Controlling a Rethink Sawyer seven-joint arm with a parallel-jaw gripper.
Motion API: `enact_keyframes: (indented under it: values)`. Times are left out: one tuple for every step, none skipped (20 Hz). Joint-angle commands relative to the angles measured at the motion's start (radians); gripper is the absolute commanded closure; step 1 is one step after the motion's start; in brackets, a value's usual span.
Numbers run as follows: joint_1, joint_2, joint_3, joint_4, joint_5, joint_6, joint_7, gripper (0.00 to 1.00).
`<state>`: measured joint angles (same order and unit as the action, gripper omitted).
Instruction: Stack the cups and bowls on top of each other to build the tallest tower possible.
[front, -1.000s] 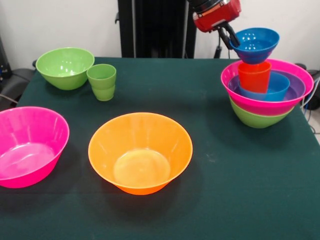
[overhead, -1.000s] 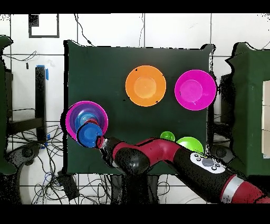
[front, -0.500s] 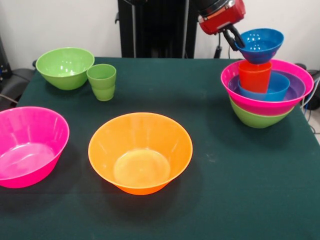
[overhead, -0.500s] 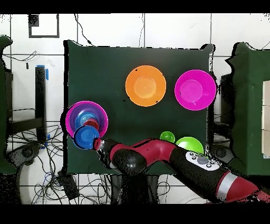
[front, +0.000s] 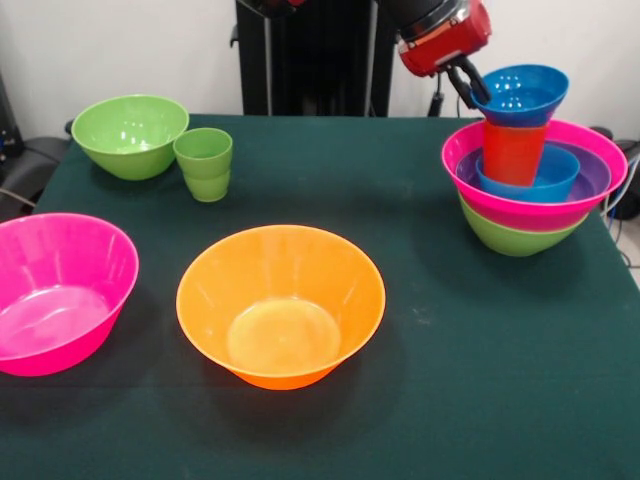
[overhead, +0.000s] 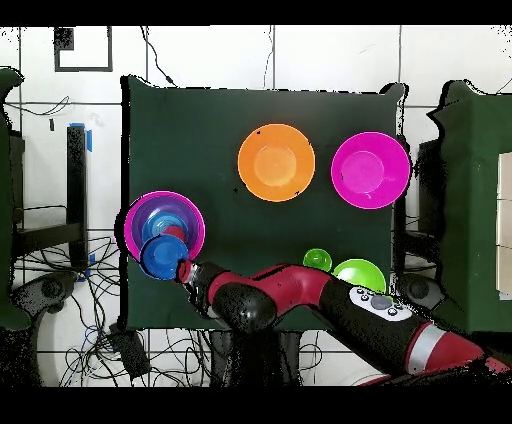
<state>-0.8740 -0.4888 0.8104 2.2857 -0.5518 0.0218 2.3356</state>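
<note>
Blue small bowl (front: 519, 94) is sitting on the orange-red cup (front: 514, 151) atop the tower (front: 533, 190), the gripper (front: 468, 82) pinching its rim, seemingly steadying it.

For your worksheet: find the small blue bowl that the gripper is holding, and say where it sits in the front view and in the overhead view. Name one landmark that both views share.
Front view: the small blue bowl is at upper right, on top of the orange-red cup, gripper at its rim.
Overhead view: the same bowl is at left, below centre, over the tower's edge.
Shared landmark: the tower's wide pink rim.
</note>
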Motion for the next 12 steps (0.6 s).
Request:
enact_keyframes:
  values:
    - [0.027,0.034,-0.056,-0.095,-0.068,-0.035,0.007,1.0]
    - [0.028,0.032,-0.057,-0.093,-0.068,-0.036,0.008,1.0]
    - [0.029,0.03,-0.058,-0.092,-0.068,-0.037,0.009,1.0]
    - [0.031,0.027,-0.059,-0.09,-0.068,-0.037,0.01,1.0]
    - [0.032,0.025,-0.06,-0.089,-0.068,-0.038,0.011,1.0]
    - [0.031,0.022,-0.06,-0.086,-0.067,-0.038,0.012,1.0]
    - [0.03,0.02,-0.059,-0.083,-0.066,-0.038,0.013,1.0]
    - [0.025,0.015,-0.055,-0.079,-0.063,-0.033,0.012,1.0]
    - [0.02,0.01,-0.05,-0.075,-0.06,-0.027,0.011,1.0]
    - [0.015,0.006,-0.046,-0.071,-0.057,-0.022,0.01,1.0]
    - [0.009,0.0,-0.039,-0.068,-0.053,-0.015,0.009,1.0]
    - [0.003,-0.008,-0.033,-0.061,-0.048,-0.007,0.008,1.0]
